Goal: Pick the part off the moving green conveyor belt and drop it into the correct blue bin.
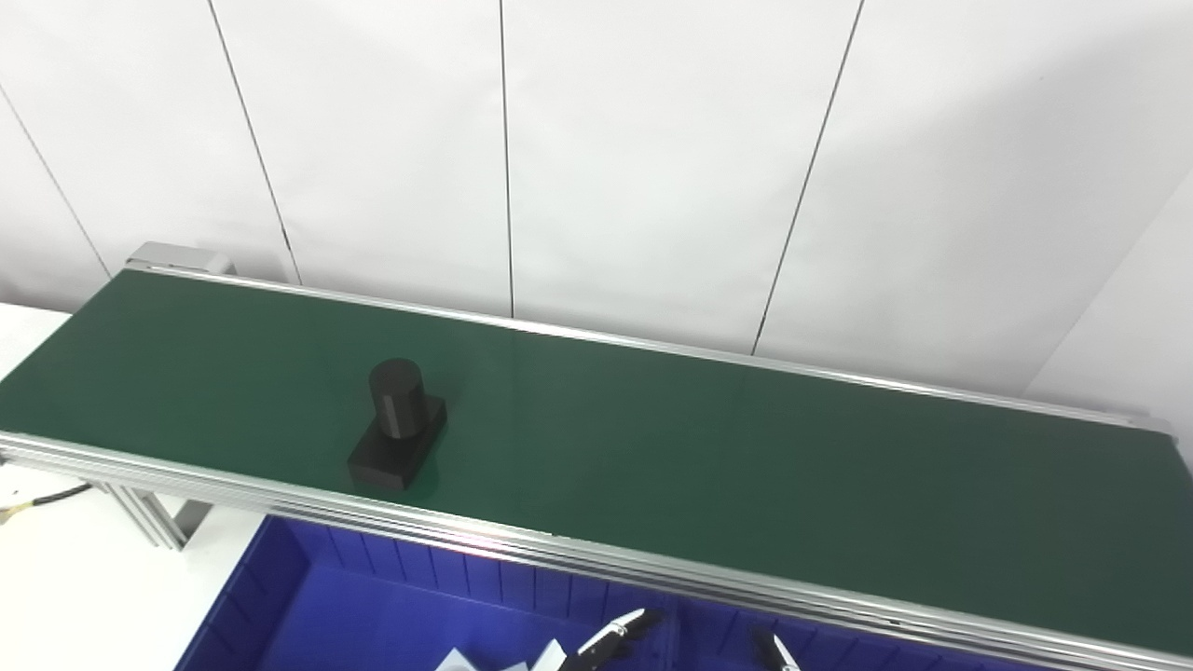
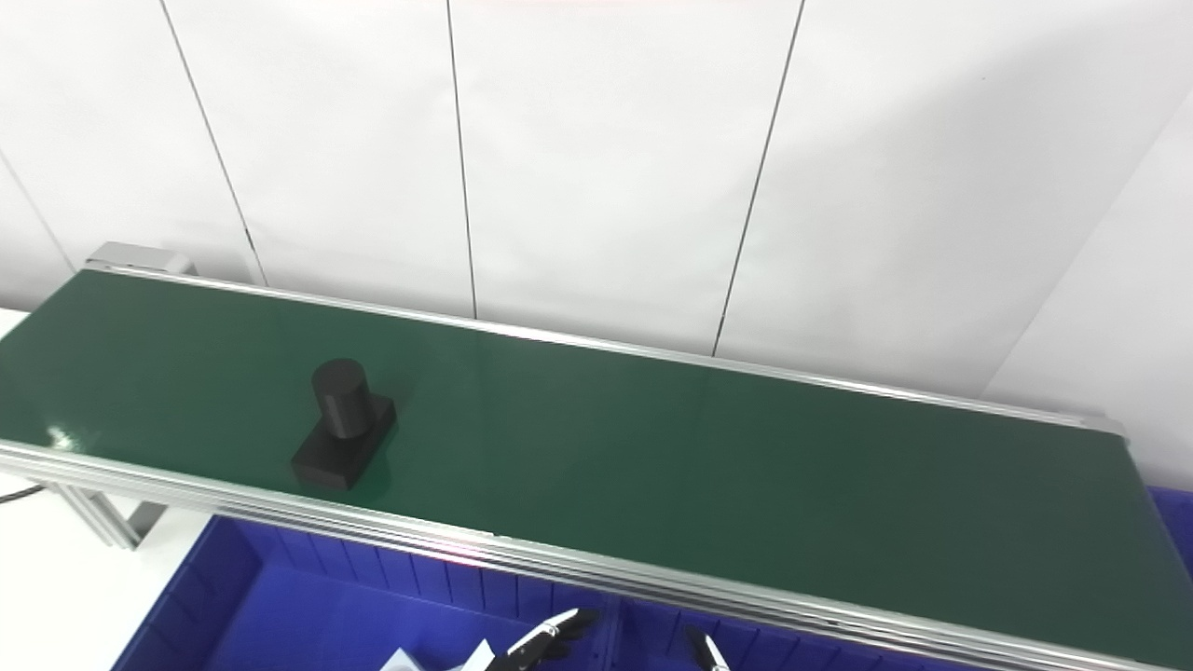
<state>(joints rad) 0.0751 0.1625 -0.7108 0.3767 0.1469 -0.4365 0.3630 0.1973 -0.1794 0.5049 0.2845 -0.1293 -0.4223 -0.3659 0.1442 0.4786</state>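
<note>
A black part (image 1: 396, 424), a short cylinder standing on a rectangular base, sits on the green conveyor belt (image 1: 699, 447), left of centre and near the front edge. It also shows in the right eye view (image 2: 342, 424). Only fingertips of my left hand (image 1: 606, 641) show at the bottom edge, over the blue bin (image 1: 308, 596), spread and holding nothing. One fingertip of my right hand (image 1: 778, 652) shows at the bottom edge; the rest is hidden. Both hands are below and right of the part, apart from it.
An aluminium rail (image 1: 559, 550) runs along the belt's front edge, above the bins. A divider (image 1: 673, 634) separates the left bin from a second blue bin (image 1: 857, 648). More blue shows past the belt's right end (image 2: 1176, 508). A white wall stands behind; a white table (image 1: 84, 578) lies at left.
</note>
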